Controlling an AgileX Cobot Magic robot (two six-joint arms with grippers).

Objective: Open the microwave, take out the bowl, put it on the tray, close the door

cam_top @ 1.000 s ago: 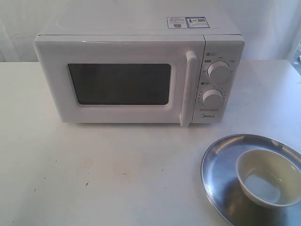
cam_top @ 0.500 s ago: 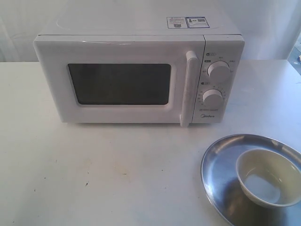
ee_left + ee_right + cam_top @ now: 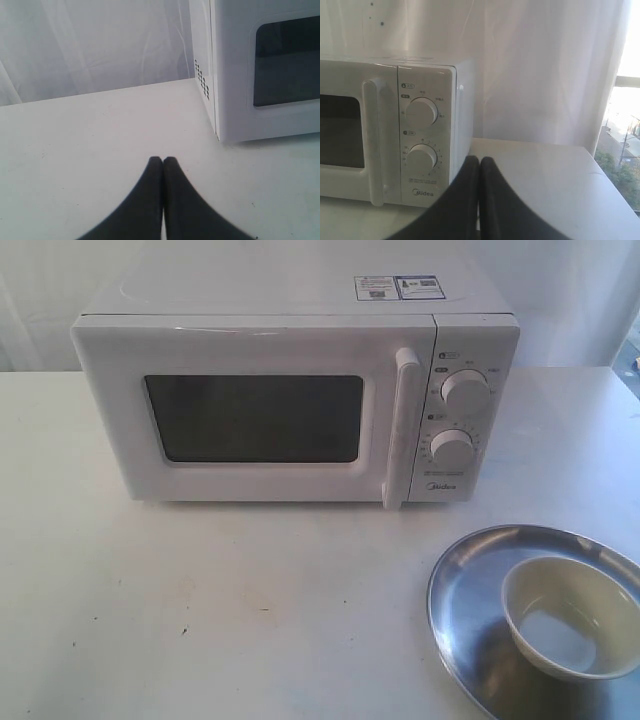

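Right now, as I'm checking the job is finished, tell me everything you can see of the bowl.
The bowl is small, round and cream-white, with a pale glossy interior, seemingly empty. It stands upright on the silver tray, near the exterior view's lower right corner. Nothing else touches it.

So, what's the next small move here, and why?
Probably none; leave both arms parked. The bowl already sits in the tray, the door looks shut on the microwave, and the left gripper and right gripper are closed, empty.
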